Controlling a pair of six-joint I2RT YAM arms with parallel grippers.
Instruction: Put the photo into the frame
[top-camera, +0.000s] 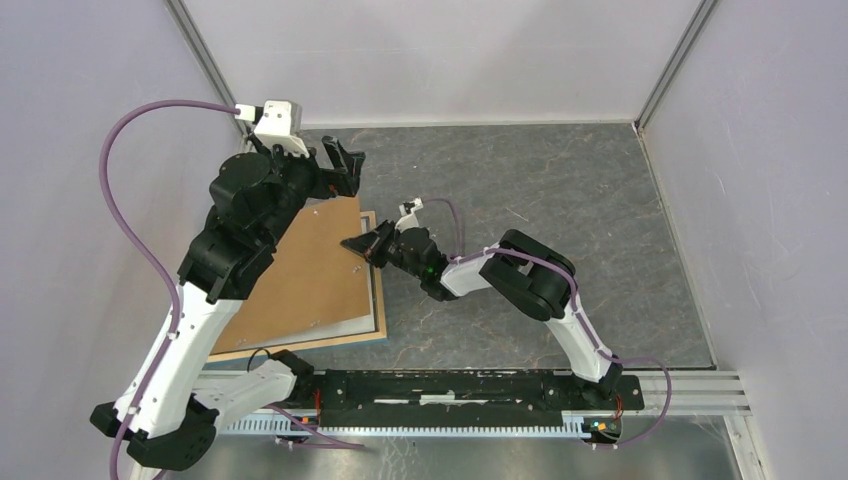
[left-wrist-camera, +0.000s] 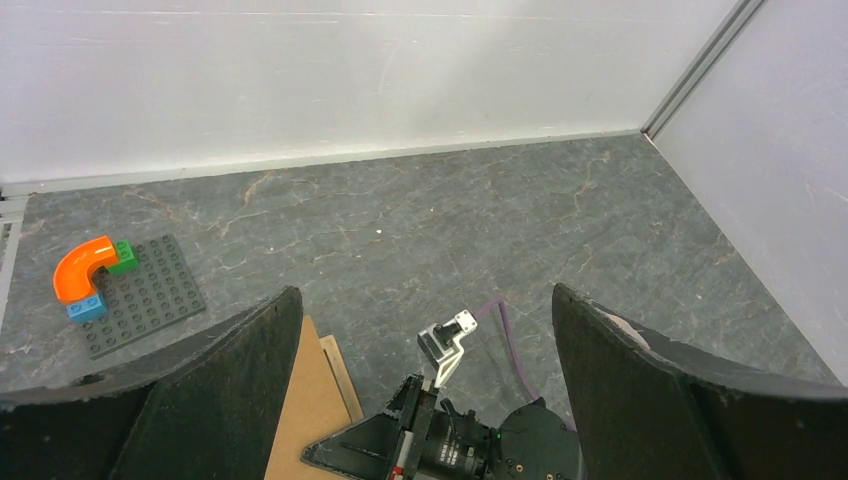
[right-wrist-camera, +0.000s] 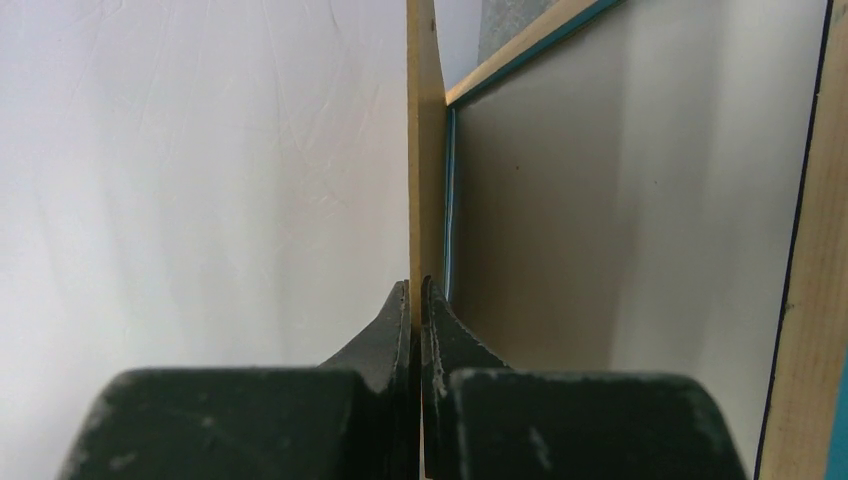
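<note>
My right pincer (right-wrist-camera: 417, 285) is pressed together on the edge of the thin brown board, with only the very tips on it. A blue line runs along that edge beside a pale panel. The hold is shallow. If I lift or swing too fast, I judge the edge could slide out of the tips and the board would drop. A twist of the wrist could also bend the thin board.

From above, the frame lies left of centre on the table (top-camera: 560, 200). The brown board (top-camera: 310, 270) is held up over it by its right edge, askew, and the frame's wood border shows along the near and right sides. Letting go may send the board down onto the frame. I can't see the photo in any view, so I can't tell whether it sits under the board. Closing up without checking could leave it out.

My right arm runs from its base up the right side, folds at the elbow and reaches left and low, with the wrist rolled so the fingers meet the board's right edge.

My left arm rises over the board's left half. Its pincer (left-wrist-camera: 422, 298) is spread wide, holds nothing, and hangs beyond the frame's far corner, looking down on my right wrist.

A grey stud plate (left-wrist-camera: 140, 295) with an orange arch (left-wrist-camera: 82, 265) lies further off, near the back wall.
</note>
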